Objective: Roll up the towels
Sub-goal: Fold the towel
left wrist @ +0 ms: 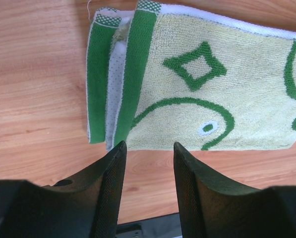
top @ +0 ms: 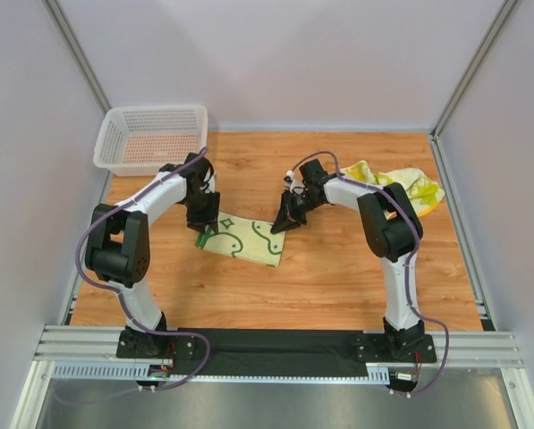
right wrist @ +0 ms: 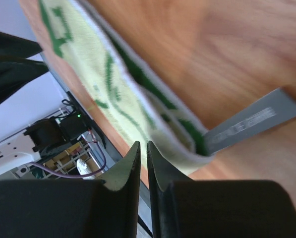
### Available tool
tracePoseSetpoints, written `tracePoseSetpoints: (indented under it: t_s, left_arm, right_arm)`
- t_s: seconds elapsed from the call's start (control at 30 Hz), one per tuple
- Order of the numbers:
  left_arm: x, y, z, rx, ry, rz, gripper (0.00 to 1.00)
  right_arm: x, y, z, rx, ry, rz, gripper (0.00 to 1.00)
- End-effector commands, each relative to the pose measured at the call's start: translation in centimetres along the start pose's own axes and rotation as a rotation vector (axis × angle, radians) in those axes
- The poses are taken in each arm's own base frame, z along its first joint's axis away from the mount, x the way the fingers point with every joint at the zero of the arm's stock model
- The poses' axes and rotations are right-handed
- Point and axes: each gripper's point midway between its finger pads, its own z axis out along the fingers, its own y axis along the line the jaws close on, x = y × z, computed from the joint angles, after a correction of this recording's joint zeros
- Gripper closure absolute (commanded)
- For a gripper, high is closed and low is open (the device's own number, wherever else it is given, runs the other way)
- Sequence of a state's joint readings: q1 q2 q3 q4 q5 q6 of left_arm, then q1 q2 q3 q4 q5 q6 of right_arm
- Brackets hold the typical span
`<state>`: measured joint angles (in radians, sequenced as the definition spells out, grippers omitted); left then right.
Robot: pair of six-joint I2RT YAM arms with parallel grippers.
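A cream-yellow towel [top: 249, 239] with green squiggles lies flat on the wooden table between my grippers. Its left end is folded over into a short green-edged flap [left wrist: 113, 74]. My left gripper [top: 201, 234] is open and empty, its fingertips [left wrist: 148, 144] just short of the towel's near edge [left wrist: 212, 89]. My right gripper [top: 283, 222] is at the towel's right end. In the right wrist view its jaws [right wrist: 143, 144] are nearly together with nothing seen between them. The towel's curled end [right wrist: 177, 144] lies beside the right finger. More towels [top: 402, 186] lie crumpled at the back right.
A white mesh basket [top: 150, 136] stands at the back left corner. Grey walls with metal posts enclose the table. A black strip and aluminium rail [top: 275, 344] run along the near edge by the arm bases.
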<state>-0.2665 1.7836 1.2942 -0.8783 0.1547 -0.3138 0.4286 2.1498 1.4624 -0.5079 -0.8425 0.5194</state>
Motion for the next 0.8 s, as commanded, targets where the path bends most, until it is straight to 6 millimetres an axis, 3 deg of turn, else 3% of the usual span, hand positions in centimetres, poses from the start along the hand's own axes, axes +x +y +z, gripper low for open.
tracePoseSetpoints:
  t_s: [0.0,0.2,0.33,0.43,0.6,0.7,0.77]
  left_arm:
    - [0.4,0.9,1.3,-0.024,0.028,0.023,0.50]
    - [0.3,1.7,4.0,-0.048,0.077,0.021,0.50]
    - [-1.2,1.4,4.5,-0.045,0.059,0.035,0.50]
    - [-2.3,1.2,4.6,-0.048,0.051,0.039,0.50]
    - [-4.3,0.5,1.5,-0.045,-0.034,0.055,0.50]
    - [-5.5,0.4,-1.9,-0.066,-0.114,0.073,0.47]
    - [-5.8,0.3,-3.7,-0.085,-0.149,0.091,0.43]
  right_arm:
    - [0.3,-2.3,1.2,0.049,0.032,0.015,0.90]
    - [1.3,-5.4,1.0,0.122,0.015,0.058,0.92]
    - [2.5,-8.1,0.1,0.198,-0.002,0.124,0.94]
    - [3.3,-8.8,-0.6,0.240,-0.012,0.140,0.94]
    - [2.8,-7.0,-2.4,0.256,-0.062,0.097,0.90]
    - [1.2,-3.7,-4.7,0.245,-0.126,0.019,0.79]
    - [0.7,-1.7,-6.6,0.258,-0.170,-0.022,0.64]
